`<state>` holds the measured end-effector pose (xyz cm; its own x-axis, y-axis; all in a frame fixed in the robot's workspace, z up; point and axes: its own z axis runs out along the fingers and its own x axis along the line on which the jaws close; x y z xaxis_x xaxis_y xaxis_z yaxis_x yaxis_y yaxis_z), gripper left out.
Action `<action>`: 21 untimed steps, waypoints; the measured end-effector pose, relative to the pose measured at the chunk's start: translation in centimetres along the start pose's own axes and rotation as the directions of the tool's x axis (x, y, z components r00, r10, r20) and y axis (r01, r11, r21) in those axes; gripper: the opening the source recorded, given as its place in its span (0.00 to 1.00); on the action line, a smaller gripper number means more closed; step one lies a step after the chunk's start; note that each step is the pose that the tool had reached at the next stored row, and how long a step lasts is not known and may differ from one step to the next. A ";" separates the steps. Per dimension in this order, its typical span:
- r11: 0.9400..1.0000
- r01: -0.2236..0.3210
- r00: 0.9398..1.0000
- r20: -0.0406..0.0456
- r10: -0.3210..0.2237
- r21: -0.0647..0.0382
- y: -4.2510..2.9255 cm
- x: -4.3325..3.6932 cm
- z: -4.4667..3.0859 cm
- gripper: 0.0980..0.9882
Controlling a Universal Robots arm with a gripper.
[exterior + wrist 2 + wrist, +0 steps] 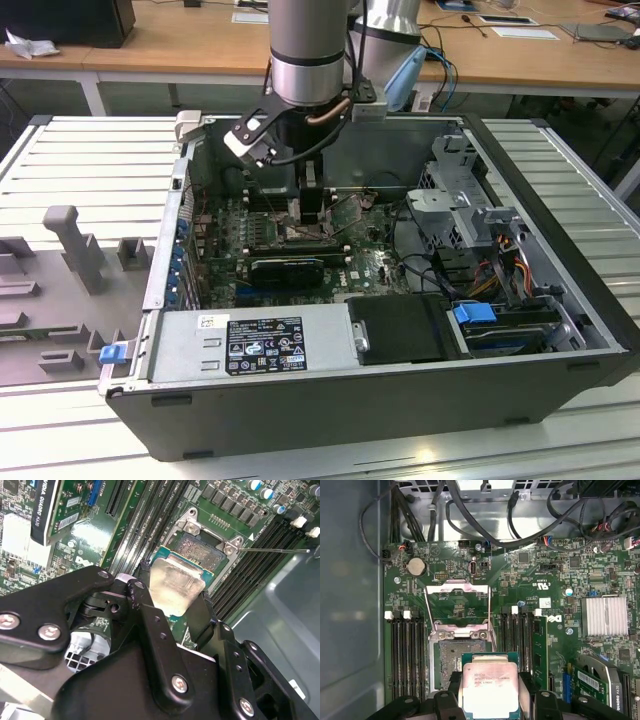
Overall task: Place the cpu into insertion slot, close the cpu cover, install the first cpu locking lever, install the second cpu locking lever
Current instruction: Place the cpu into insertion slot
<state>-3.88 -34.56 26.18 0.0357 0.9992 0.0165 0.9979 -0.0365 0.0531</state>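
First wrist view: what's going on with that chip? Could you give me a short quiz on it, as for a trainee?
1. True or false: the black gripper grips the small square cpu with the silvery-grey metal top.
2. The thin metal-frame cpu cover is: A) shut, B) flipped open.
3. Is the cpu seated in the square, dark-pinned, silver-rimmed insertion slot?
Key: 1 true; 2 B; 3 no, pin field partly bare.

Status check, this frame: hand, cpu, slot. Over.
The hand shut on the cpu. It hangs over the insertion slot, not seated. The cpu cover stands open, off the slot; pin field bare.
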 end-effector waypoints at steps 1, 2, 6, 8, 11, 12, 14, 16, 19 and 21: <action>1.000 0.000 1.000 0.000 0.000 0.000 0.00 0.01 0.03 0.48; 1.000 0.000 1.000 0.000 0.000 0.000 -0.01 0.09 0.09 0.48; 1.000 -0.007 1.000 0.000 0.007 0.001 0.00 1.00 0.52 0.48; 1.000 -0.007 1.000 0.000 0.007 0.001 -0.03 1.63 1.06 0.48; 1.000 -0.007 1.000 0.001 0.007 0.001 -0.07 2.36 1.79 0.48; 1.000 -0.007 1.000 0.000 0.007 0.001 -0.08 2.46 2.05 0.48; 1.000 -0.004 1.000 0.000 0.004 0.001 -0.10 2.45 2.41 0.48; 1.000 -0.003 1.000 0.005 0.003 0.000 -0.12 2.44 2.64 0.48; 1.000 0.001 1.000 0.005 -0.001 -0.001 -0.12 2.44 2.84 0.48; 1.000 0.011 1.000 0.005 -0.011 -0.001 -0.14 2.44 3.05 0.48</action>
<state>-3.77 -32.07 23.17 0.0248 0.9996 0.0110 0.9982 -0.0254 0.0540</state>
